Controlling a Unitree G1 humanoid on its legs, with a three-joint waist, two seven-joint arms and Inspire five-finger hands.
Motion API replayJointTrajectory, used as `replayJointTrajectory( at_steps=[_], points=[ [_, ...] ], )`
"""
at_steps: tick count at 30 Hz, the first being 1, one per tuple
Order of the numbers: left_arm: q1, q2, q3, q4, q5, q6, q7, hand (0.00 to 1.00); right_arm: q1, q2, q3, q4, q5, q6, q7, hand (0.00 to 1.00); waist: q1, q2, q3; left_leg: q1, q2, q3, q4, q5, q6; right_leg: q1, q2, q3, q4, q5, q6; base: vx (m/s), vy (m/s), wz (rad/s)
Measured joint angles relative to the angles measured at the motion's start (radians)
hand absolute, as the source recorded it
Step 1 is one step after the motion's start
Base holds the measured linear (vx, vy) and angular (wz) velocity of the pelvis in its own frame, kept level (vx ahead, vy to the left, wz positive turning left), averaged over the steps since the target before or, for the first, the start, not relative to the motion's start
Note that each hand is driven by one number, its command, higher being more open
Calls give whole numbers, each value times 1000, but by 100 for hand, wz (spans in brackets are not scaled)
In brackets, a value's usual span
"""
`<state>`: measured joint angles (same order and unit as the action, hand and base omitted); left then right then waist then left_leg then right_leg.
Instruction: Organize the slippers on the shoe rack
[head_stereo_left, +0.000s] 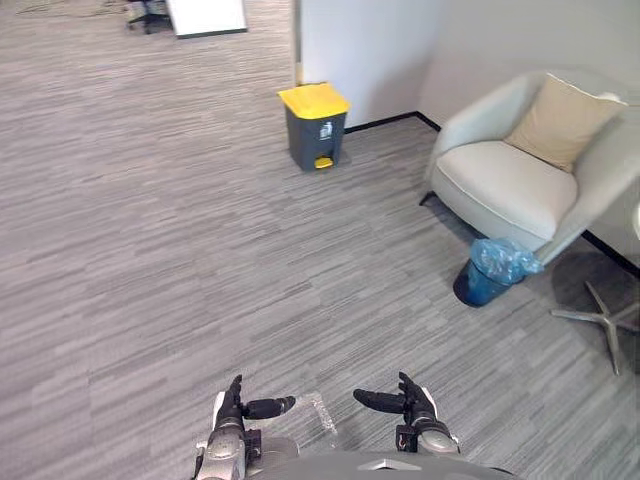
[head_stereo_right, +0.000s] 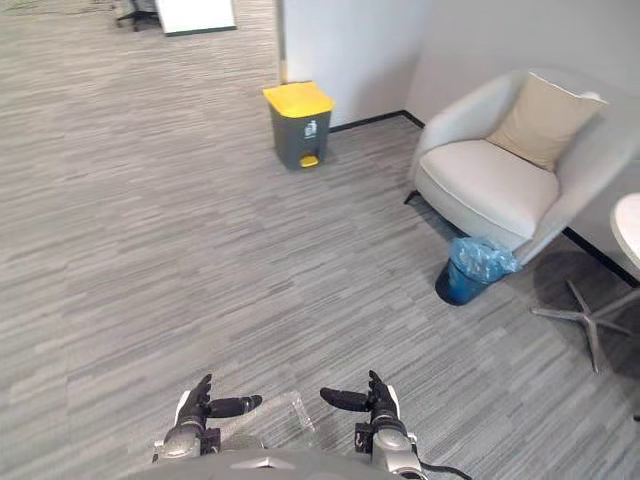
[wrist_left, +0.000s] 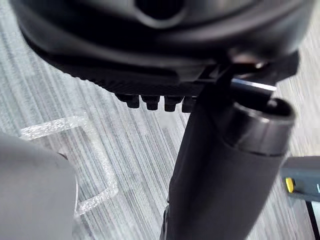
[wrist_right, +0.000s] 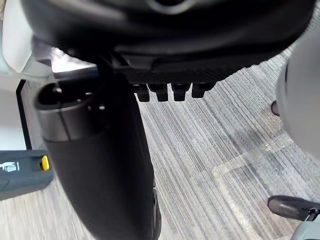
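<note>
Left hand (head_stereo_left: 231, 414) and right hand (head_stereo_left: 416, 408) hang low over the near edge of the carpet (head_stereo_left: 150, 250), close in front of the robot. Both are released, fingers straight and thumbs turned in toward each other, and they grasp nothing. Where the slippers and the shoe rack are cannot be told from these views, so the task looks not yet begun, and the step in hand is probably to find them.

The main risk, as I judge it, is moving without a target. A reach from here would meet only floor. A turn or step to search could bring the robot against what stands on its right.

Between the hands a clear tape mark (head_stereo_left: 320, 410) lies flat on the carpet. Well ahead, by the far wall, stands a grey pedal bin (head_stereo_left: 314, 125) with a yellow lid. To the right sits a pale armchair (head_stereo_left: 500, 185) with a beige cushion (head_stereo_left: 562, 120). A small waste basket (head_stereo_left: 495, 270) lined in blue stands just beside the armchair's front, and a table's star base (head_stereo_left: 600, 320) spreads low near the right edge, which looks an easy thing to trip on. The left side is open.
</note>
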<state>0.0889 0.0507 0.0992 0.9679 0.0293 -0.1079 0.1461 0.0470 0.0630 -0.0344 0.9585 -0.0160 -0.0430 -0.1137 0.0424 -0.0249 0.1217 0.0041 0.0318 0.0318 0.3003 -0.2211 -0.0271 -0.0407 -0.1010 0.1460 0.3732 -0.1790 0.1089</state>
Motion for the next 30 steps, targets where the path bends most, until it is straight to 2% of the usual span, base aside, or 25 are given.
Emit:
replayJointTrajectory(
  at_steps=[1,2,3,4,5,8,10,12,14,15,16,18,19,20,21,22,23,25,26,27,30],
  points=[
    [0,0,-5,7,-1,1,2,100,-22,-1,32,17,-2,-2,1,100,2,13,9,50,12,99,-55,10,12,-29,-48,-254,23,17,-29,66,109,-122],
    [-2,0,-7,12,-1,1,2,100,-31,-3,40,30,-3,-2,1,100,2,14,11,63,13,124,-67,12,13,-29,-60,-335,19,20,-35,79,118,-205],
    [-14,0,-18,34,-1,1,1,100,-53,-12,68,59,-5,-3,0,100,-9,23,14,87,14,187,-94,14,12,-23,-89,-531,-13,22,-60,70,72,-115],
    [-20,0,-22,42,-1,2,-1,100,-56,-14,72,59,-4,0,0,100,-13,23,13,88,15,192,-95,14,13,-24,-89,-539,-17,25,-64,83,43,-102],
    [-40,3,-50,54,0,5,-6,100,-68,-29,75,61,-5,-1,-1,100,-29,32,19,88,20,200,-97,15,13,-20,-73,-534,-45,37,-67,70,3,-23],
    [-45,1,-77,54,1,6,-14,100,-74,-54,73,81,-5,-3,-1,100,-25,45,24,86,46,201,-65,13,10,28,-23,-529,-150,74,-75,77,-45,-18],
    [-41,3,-77,54,1,9,-16,100,-73,-61,73,93,-4,-2,-2,100,-16,46,29,58,81,201,37,-5,-20,66,14,-509,-215,95,-85,64,-110,-29],
    [-41,4,-64,38,-4,11,-15,100,-74,-66,72,98,-1,-4,-6,100,-8,52,40,1,128,197,207,-14,-34,93,46,-477,-252,101,-100,42,-108,-51],
    [-34,-14,-32,13,-10,10,-14,100,-73,-72,72,96,0,-6,-8,100,13,80,53,-112,190,150,494,1,-32,107,90,-390,-254,95,-123,89,-30,-109],
    [-34,-19,-32,13,-11,10,-15,100,-74,-74,70,96,1,-4,-9,100,15,84,53,-127,182,119,516,-10,-30,110,93,-364,-253,94,-126,163,67,-130],
    [-38,-18,-35,6,-9,8,-23,100,-75,-77,49,95,1,-5,-17,100,15,82,60,-151,143,58,507,-71,-25,114,90,-308,-252,92,-129,175,126,-122],
    [-35,-19,-34,-9,-11,8,-19,100,-74,-78,20,95,1,-4,-28,100,19,74,65,-178,89,-15,415,-106,-26,115,80,-230,-250,91,-128,124,152,-121],
    [-36,-18,-34,-13,-11,8,-17,100,-74,-78,14,94,1,-4,-30,100,20,71,68,-185,70,-44,376,-109,-29,114,76,-210,-250,90,-126,82,132,-106],
    [-37,-18,-34,-17,-11,8,-16,100,-73,-79,7,92,1,-4,-36,100,24,65,71,-193,27,-130,260,-102,-36,111,66,-164,-248,86,-113,128,244,-118],
    [-31,-22,-36,-19,-11,8,-13,100,-68,-87,5,88,1,-4,-41,100,27,80,63,-179,7,-235,97,-51,-56,96,78,-120,-242,79,-89,101,198,-115],
    [-29,-30,-35,-18,-13,8,-13,100,-65,-92,5,85,2,-3,-41,100,30,95,59,-174,13,-236,88,17,-63,97,91,-104,-244,78,-81,203,301,-101],
    [-38,-26,-37,-10,-18,8,-14,100,-62,-92,4,80,1,-2,-41,100,30,83,63,-159,4,-222,85,57,-34,117,80,-77,-257,83,-61,240,243,-59],
    [-42,-5,-36,-9,-18,9,-15,100,-34,-63,-24,57,1,-1,-40,100,27,32,52,-127,-28,-184,40,63,-9,115,31,-73,-247,62,-39,277,219,-34],
    [-37,-1,-36,-9,-18,10,-15,100,-29,-58,-24,54,1,-1,-40,100,28,29,47,-113,-38,-176,24,65,-3,116,19,-72,-244,54,-37,203,89,-21],
    [-33,2,-36,-9,-17,12,-14,100,-23,-53,-24,54,1,-2,-39,100,28,13,36,-85,-51,-162,-5,69,4,123,2,-71,-239,48,-34,249,99,-23],
    [-25,-4,-43,0,-18,12,-15,100,-12,-51,-33,41,8,-2,-38,100,27,22,28,-9,-71,-132,-75,81,23,147,-25,-69,-230,38,-22,252,83,-25]
  ],
)
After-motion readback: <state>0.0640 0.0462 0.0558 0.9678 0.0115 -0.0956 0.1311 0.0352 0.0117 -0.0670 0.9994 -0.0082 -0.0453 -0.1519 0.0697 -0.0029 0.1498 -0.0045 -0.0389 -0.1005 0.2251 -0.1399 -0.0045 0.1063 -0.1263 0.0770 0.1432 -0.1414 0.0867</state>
